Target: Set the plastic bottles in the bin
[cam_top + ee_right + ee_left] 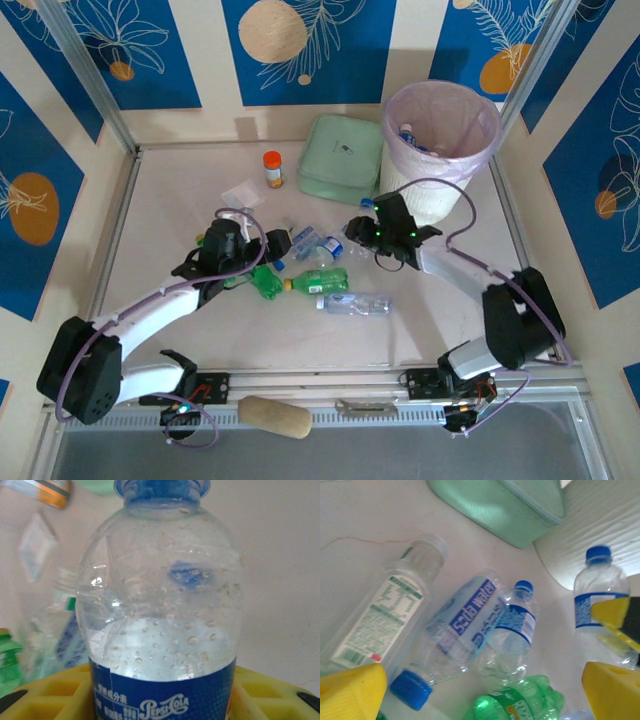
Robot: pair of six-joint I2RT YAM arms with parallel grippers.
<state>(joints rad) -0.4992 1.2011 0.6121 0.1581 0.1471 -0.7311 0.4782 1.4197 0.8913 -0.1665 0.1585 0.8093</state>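
Left arm (160,305) extends from its base forward and to the right. Left gripper (243,262) is angled downward, jaws spread fully apart, yellow fingers (350,692) well separated. Right arm (470,275) bends at the elbow and reaches left. Right gripper (362,228) has its jaws clamped on a blue-capped bottle (160,590).

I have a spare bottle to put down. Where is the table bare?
Bare: the far-left corner, left of the plastic bag, and the near strip between the bottles and the front rail. Mid-table is crowded with them.
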